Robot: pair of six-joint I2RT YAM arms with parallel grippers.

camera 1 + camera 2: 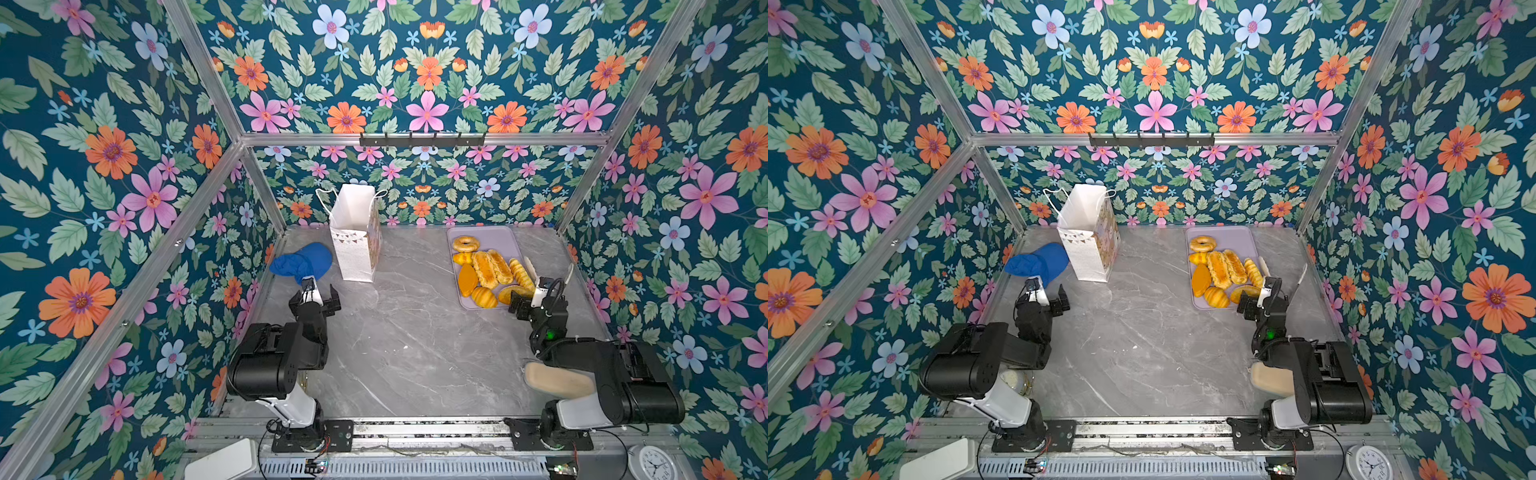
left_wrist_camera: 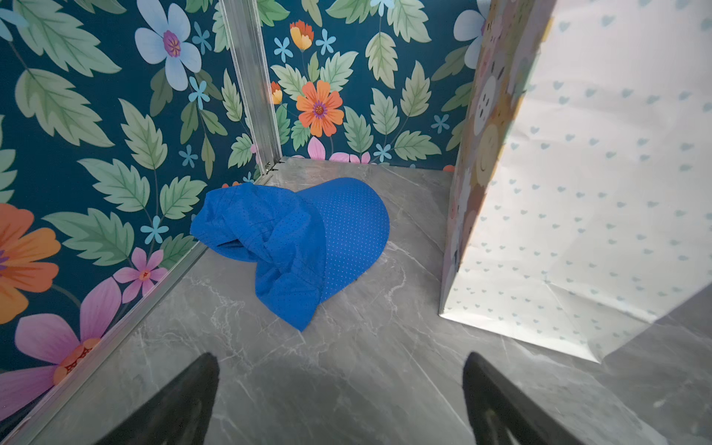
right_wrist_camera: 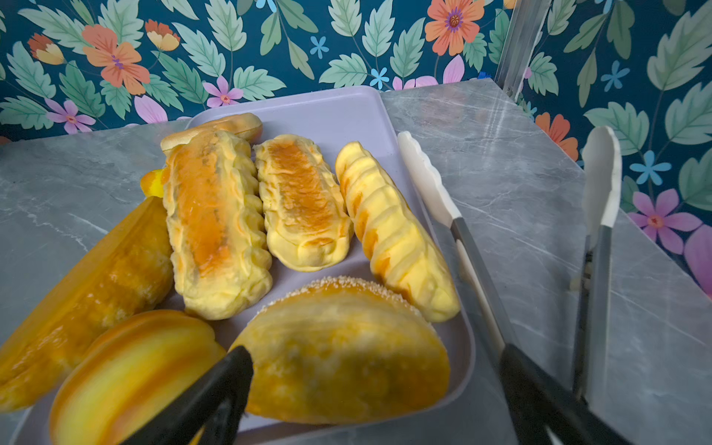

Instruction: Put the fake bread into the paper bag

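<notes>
Nothing is bagged yet: the fake bread [image 1: 486, 270] all lies on the lilac tray [image 1: 500, 235] by the table's [image 1: 415, 340] far right corner, and the paper bag [image 1: 355, 239] stands upright at the far edge. The left gripper [image 2: 341, 360] and right gripper [image 3: 373, 358] are both spread wide, empty

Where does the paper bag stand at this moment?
In both top views the paper bag stands upright at the back left, just right of the blue cap, well left of the lilac tray.
</notes>
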